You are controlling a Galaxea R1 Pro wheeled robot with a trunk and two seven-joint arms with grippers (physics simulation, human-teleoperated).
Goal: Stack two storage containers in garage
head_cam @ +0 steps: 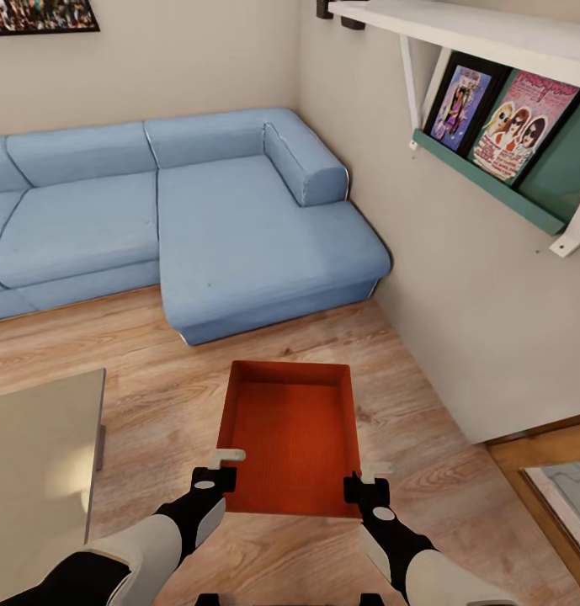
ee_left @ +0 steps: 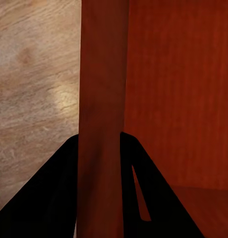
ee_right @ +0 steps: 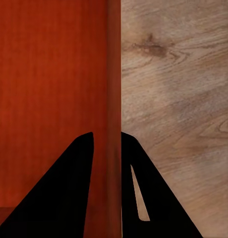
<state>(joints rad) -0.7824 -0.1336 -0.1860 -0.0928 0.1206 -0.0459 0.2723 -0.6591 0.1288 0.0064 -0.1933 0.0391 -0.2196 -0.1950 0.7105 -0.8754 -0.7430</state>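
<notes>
Low in the middle of the head view, one storage container point(head_cam: 291, 438) is held between the two arms above the light wood plank floor point(head_cam: 155, 362) of the living room. It is a plain red-orange open box with straight sides and a ribbed bottom, its long axis running away from the robot toward the blue corner sofa point(head_cam: 231, 227).

At the container's near left corner, the left end effector point(head_cam: 219, 468) grips the left wall. The left wrist view shows that wall's rim point(ee_left: 103, 99) passing between the two dark fingers point(ee_left: 49, 198), one outside over the wood floor and one inside over the box's bottom, so this end effector is closed on the container's wall. At the near right corner, the right end effector point(head_cam: 367, 481) does the same on the right wall: in the right wrist view the thin rim point(ee_right: 113, 99) runs between the two dark fingers point(ee_right: 69, 198), one over the orange interior, the other over the planks. It too is clamped narrowly on the container.

Across the upper left and centre of the frame the sofa fills the corner against pale walls. A pale glossy coffee table point(head_cam: 37, 471) lies at the lower left edge. At the upper right a white shelf point(head_cam: 475, 34) hangs on the wall with a green ledge point(head_cam: 492, 189) below it, carrying two colourful framed pictures point(head_cam: 525, 126). A dark-framed poster point(head_cam: 37, 15) shows at the top left edge.
</notes>
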